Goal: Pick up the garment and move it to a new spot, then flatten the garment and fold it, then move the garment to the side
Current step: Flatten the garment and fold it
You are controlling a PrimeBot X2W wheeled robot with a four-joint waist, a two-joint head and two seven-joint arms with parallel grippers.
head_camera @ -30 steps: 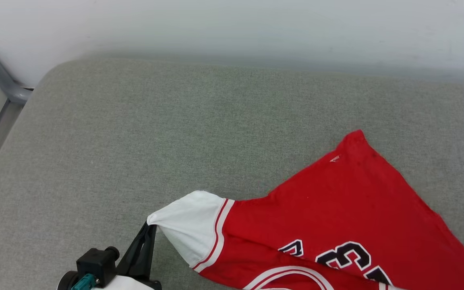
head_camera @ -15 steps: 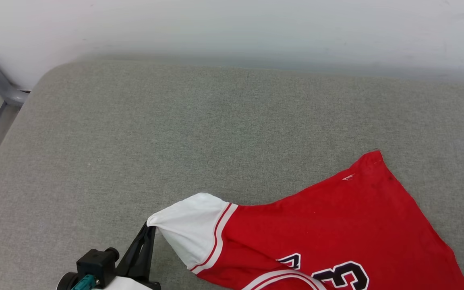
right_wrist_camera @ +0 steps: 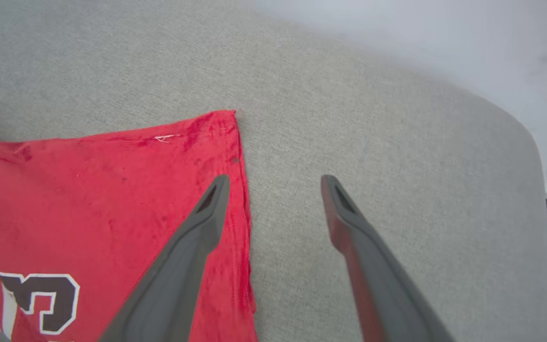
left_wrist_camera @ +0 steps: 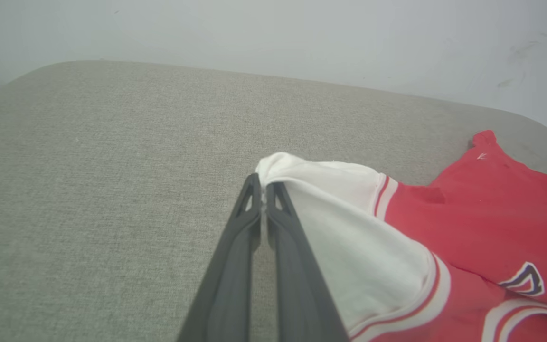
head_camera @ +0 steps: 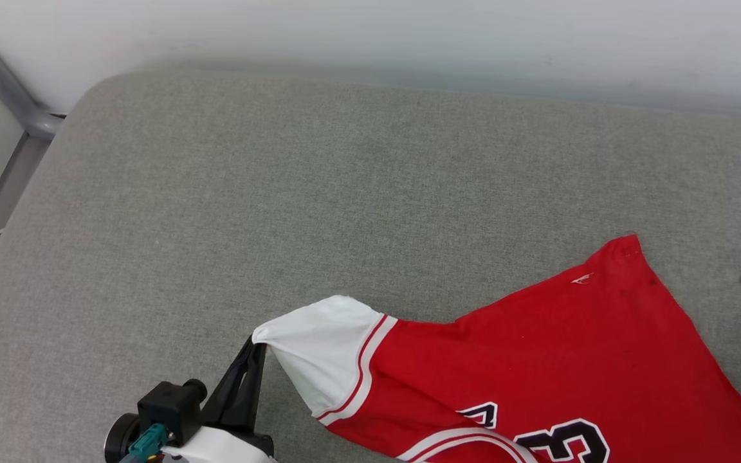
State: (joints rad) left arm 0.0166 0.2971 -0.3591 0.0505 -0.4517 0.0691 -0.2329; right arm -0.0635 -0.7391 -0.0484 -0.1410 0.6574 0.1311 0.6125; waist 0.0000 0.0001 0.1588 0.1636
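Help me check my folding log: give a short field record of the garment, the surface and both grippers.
surface: grey padded top, pale wall behind
garment: red T-shirt, lying partly spread, lettering face up
sleeve: white, drawn to a point at its tip
left gripper: shut on the sleeve tip
right gripper: open, holding nothing, one finger over the red cloth, the other over the surface
hem corner: flat on the surface

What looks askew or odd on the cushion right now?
The garment lies crooked and rumpled, not flat: its white sleeve is pinched up by the shut left gripper, while the right gripper stands open at the hem corner, holding nothing.
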